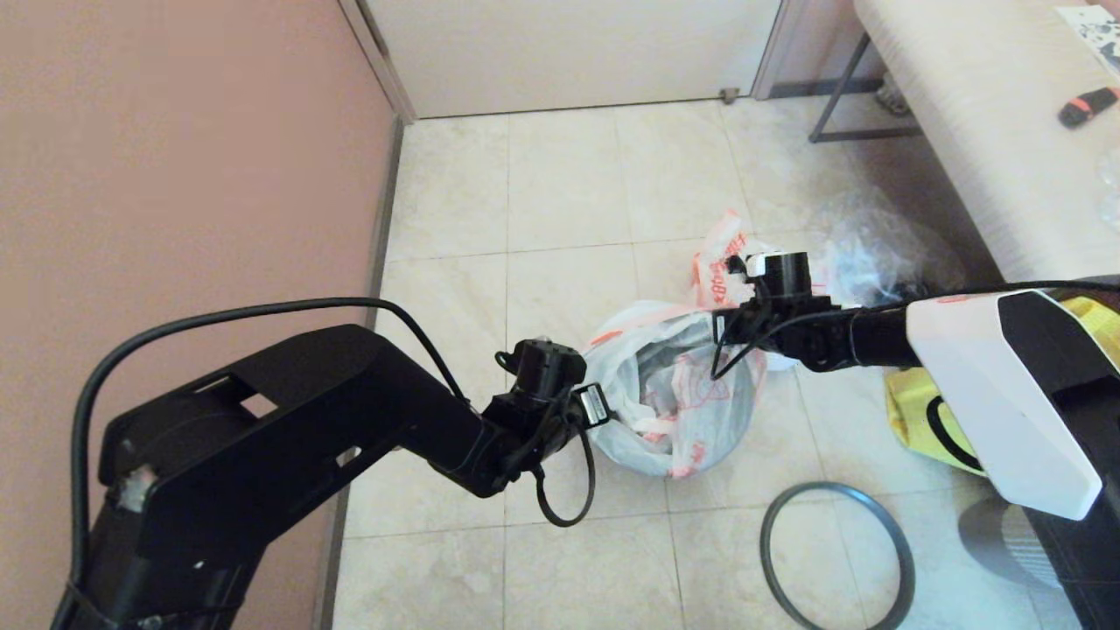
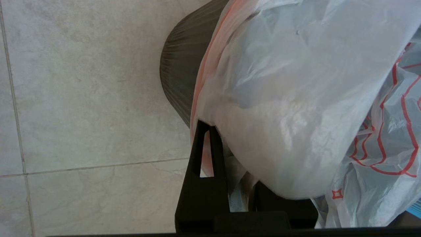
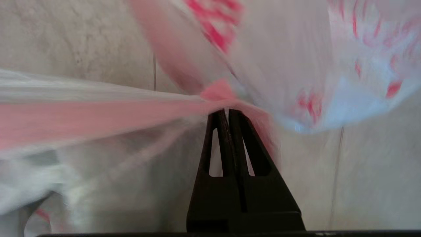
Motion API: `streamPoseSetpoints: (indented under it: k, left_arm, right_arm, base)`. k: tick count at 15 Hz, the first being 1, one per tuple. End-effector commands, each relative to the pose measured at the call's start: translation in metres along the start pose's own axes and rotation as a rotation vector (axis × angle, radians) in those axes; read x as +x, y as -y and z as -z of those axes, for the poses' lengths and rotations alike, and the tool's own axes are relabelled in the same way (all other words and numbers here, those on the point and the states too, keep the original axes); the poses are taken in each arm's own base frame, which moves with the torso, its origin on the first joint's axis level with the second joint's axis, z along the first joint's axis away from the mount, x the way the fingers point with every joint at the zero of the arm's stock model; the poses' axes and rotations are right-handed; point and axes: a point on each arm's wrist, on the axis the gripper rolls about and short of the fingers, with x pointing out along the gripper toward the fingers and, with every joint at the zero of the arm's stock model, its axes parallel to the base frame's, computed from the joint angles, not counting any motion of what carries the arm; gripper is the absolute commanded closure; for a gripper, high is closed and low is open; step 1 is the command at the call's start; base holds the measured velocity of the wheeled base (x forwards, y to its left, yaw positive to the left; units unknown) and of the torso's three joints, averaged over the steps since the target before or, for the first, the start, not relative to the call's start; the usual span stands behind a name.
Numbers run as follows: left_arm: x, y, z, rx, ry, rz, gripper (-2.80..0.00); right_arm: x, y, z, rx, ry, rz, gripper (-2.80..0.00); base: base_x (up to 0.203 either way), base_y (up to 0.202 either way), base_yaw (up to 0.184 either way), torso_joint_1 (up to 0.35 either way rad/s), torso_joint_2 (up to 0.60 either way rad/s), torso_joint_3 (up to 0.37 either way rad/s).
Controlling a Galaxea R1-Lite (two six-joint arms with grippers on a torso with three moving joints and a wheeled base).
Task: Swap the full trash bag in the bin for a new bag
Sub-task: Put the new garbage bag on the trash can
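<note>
The new bag [image 1: 669,398] lines the bin, mouth spread wide, orange-red print showing inside. Only the bin's black ribbed wall [image 2: 176,65] shows, under the bag's draped edge. My left gripper [image 1: 598,408] [image 2: 227,144] is at the bin's left rim, one finger [image 2: 197,191] outside the bag and the other under it, with bag film bunched in the narrow gap. My right gripper [image 1: 724,325] [image 3: 227,112] is over the far right rim, shut on the bag's pink edge band [image 3: 98,118], which is stretched taut. The full trash bag [image 1: 719,254] peeks out behind that gripper, mostly hidden.
The dark-grey hoop [image 1: 884,525] lies flat on the tiles near right of the bin. A yellow tote [image 1: 914,424] sits to the right under my right arm. A clear crinkled bag [image 1: 871,254] lies beside a white bench [image 1: 980,131]. A pink wall [image 1: 175,175] runs along the left.
</note>
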Motion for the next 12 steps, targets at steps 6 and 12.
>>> streamPoseSetpoints:
  k: [6,12]
  left_arm:
    - [0.0,0.0,-0.001,-0.006,0.006,0.002,0.0]
    - [-0.002,0.0,-0.004,-0.009,0.012,0.001,0.0]
  right_arm:
    - [-0.09,0.012,-0.059,0.321,-0.198,-0.216,0.0]
    - [-0.092,0.014,-0.045,0.388,-0.329,-0.193,0.0]
  base:
    - [0.0,0.0,0.0,0.0,0.0,0.0]
    - [0.0,0.0,0.0,0.0,0.0,0.0]
